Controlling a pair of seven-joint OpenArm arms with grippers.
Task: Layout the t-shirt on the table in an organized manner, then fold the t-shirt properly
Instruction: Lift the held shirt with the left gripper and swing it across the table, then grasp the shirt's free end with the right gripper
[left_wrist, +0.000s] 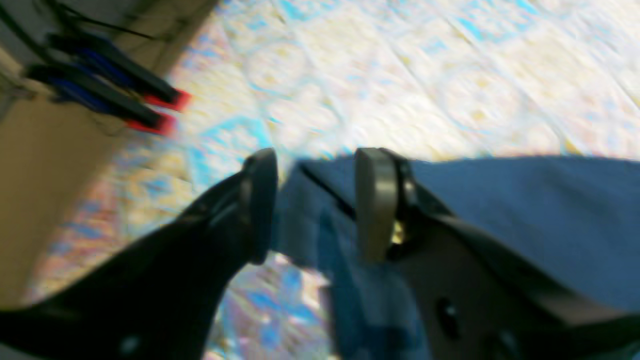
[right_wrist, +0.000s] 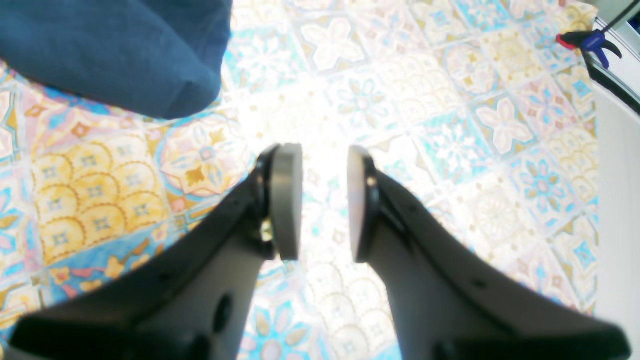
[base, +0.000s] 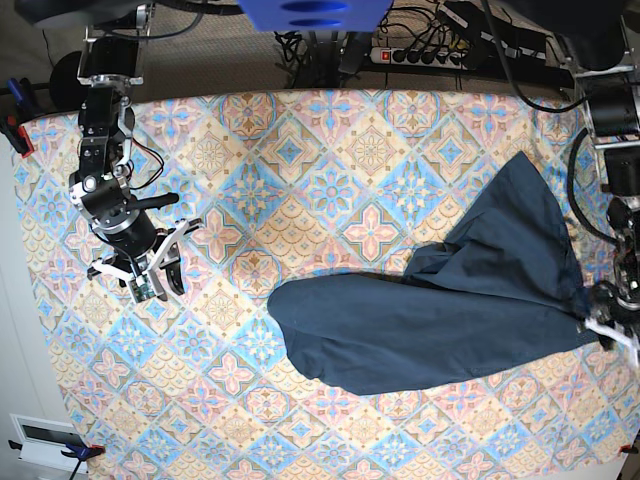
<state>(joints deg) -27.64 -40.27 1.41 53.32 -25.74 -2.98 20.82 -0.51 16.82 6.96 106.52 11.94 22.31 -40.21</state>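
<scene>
Two arms are in play, one at each side of the base view. Over at the right edge of that frame the left claw (base: 604, 322) sits right at the corner of the t-shirt (base: 450, 315), and its own wrist view, pretty blurry, shows the jaws standing apart with a fold of the navy fabric (left_wrist: 500, 215) lying between and under them, so nothing is pinched. The shirt itself is kind of a mess: a long crumpled swath running from the middle of the surface (base: 330, 180) out to the right, with a peak of cloth reaching up toward the upper right. The right claw (base: 148, 272) is way over on the left side of the base frame, well apart from the shirt, jaws partly apart and holding nothing, just patterned cloth (right_wrist: 450, 150) showing between the pads. One rounded bit of the shirt (right_wrist: 120, 55) peeks into the upper left of the right wrist view.
</scene>
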